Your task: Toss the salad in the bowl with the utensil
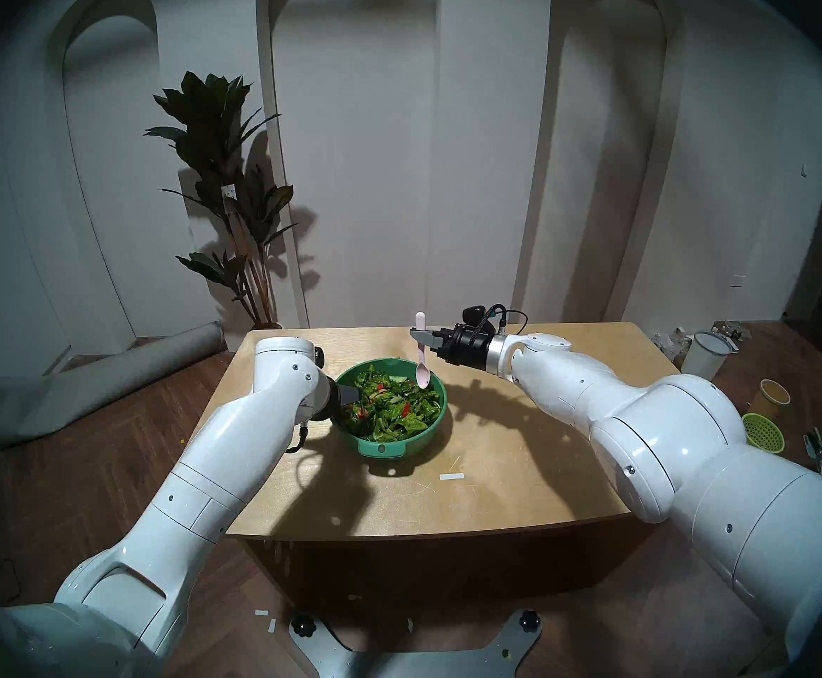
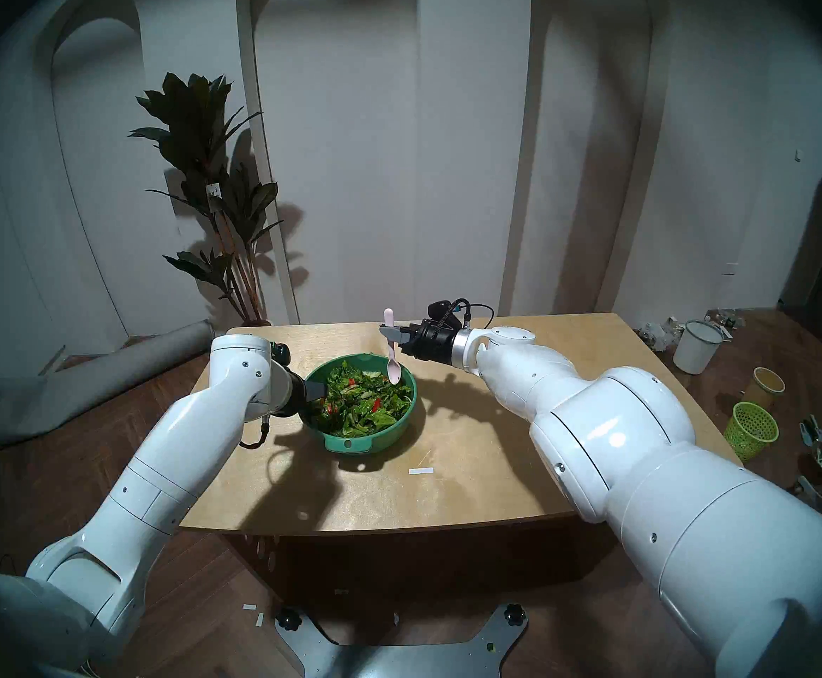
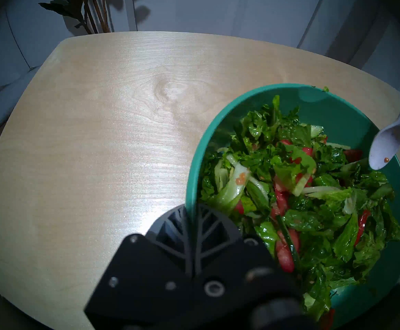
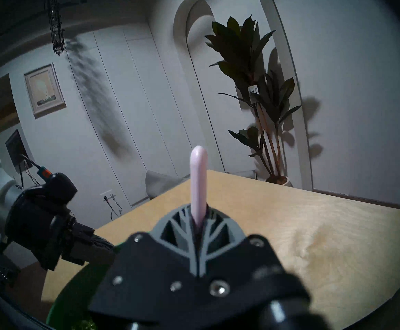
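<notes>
A teal-green bowl with a lighter tab handle on its near rim stands mid-table, full of salad: lettuce, cucumber and red pieces. My left gripper is shut on the bowl's left rim, one finger inside, one outside. My right gripper is shut on the handle of a pale pink spoon, held upright above the bowl's far right edge, scoop down and clear of the salad. The spoon's scoop shows in the left wrist view; its handle shows in the right wrist view.
The wooden table has a small white strip near the bowl. A potted plant stands behind the table's far left. On the floor at right are a lime-green mesh basket, a yellow cup and a white bucket. A rolled mat lies at left.
</notes>
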`<state>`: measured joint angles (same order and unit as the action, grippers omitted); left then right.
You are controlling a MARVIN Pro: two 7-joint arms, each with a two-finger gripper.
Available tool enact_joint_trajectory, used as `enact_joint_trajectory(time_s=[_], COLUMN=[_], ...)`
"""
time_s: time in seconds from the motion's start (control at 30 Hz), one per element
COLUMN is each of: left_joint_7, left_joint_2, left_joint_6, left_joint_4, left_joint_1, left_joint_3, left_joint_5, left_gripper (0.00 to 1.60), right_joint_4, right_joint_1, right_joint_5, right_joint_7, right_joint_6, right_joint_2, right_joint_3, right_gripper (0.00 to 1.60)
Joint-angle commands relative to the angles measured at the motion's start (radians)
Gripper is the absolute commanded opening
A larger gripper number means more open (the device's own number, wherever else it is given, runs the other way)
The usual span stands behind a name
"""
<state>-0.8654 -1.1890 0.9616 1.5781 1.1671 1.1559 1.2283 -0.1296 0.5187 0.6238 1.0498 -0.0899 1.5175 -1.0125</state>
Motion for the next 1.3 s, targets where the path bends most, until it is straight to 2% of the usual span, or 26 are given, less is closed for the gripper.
enact_joint_trajectory(time_s=[0.0,0.13,0.33,0.57,0.83,1.03,1.27], left_joint_7=[-0.039,-0.045,-0.055,-0.066,-0.098,-0.107,-0.104], left_joint_2=[0.003,0.002,-0.002,-0.005,-0.012,-0.01,-0.007], left_joint_6=[-0.002,-0.002,-0.002,-0.002,-0.002,-0.002,-0.002], left_joint_4=[0.01,0.011,0.012,0.012,0.014,0.015,0.014], left_joint_1=[-0.014,-0.015,-0.015,-0.015,-0.015,-0.017,-0.018], left_joint_3=[0.002,0.002,0.004,0.007,0.009,0.007,0.006], left_joint_5=[-0.006,-0.006,-0.004,-0.001,0.013,0.024,0.029], left_gripper=[0.0,0.0,0.0,0.0,0.0,0.0,0.0], right_joint_4=[-0.003,0.005,0.024,0.03,0.025,0.016,-0.002], right_joint_1=[0.016,0.032,0.026,0.007,-0.013,-0.018,-0.015], right_joint_5=[-0.021,-0.017,0.029,0.084,0.106,0.106,0.095], right_joint_7=[-0.029,-0.031,-0.027,0.053,0.137,0.145,0.163], right_joint_6=[-0.025,-0.001,0.124,0.256,0.404,0.418,0.357], right_joint_2=[0.041,0.064,0.099,0.123,0.114,0.087,0.048], right_joint_3=[0.021,0.018,-0.031,-0.085,-0.116,-0.125,-0.125], right_gripper=[0.0,0.0,0.0,0.0,0.0,0.0,0.0])
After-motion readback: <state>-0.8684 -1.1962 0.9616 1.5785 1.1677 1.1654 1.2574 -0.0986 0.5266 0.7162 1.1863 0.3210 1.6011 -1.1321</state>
